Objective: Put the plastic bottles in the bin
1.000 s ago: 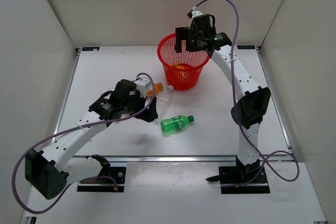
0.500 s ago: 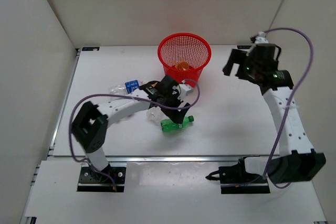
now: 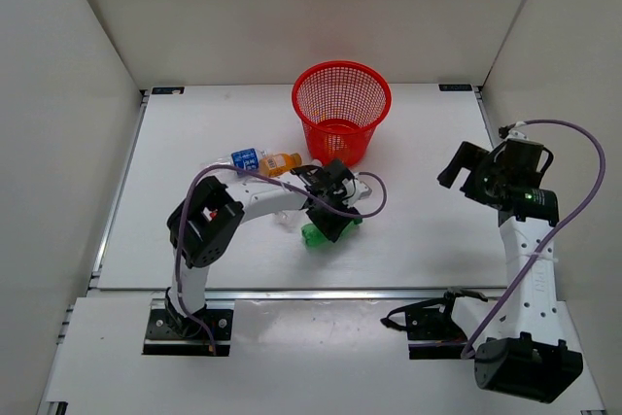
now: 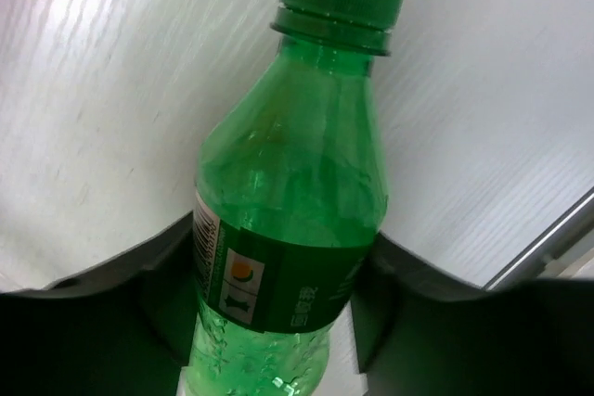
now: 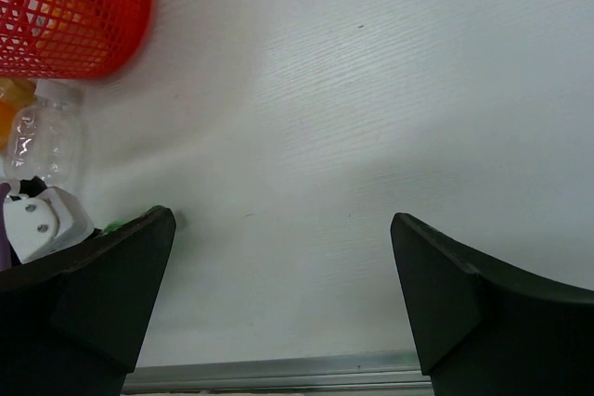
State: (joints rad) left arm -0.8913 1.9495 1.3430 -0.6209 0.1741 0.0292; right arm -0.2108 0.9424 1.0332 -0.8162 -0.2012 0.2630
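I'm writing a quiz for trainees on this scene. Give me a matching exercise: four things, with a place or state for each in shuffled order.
1 green bottle
2 red bin
3 orange bottle
4 right gripper

A open, empty
B lying left of the bin
C between the left fingers
D upright at the table's far side

Pairs: 1-C; 2-D; 3-B; 4-A

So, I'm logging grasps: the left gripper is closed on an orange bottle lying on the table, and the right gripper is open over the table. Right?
Not quite. The left gripper holds the green bottle, not an orange one, as the left wrist view shows. It does lie on the table, and the right gripper is open over the table.
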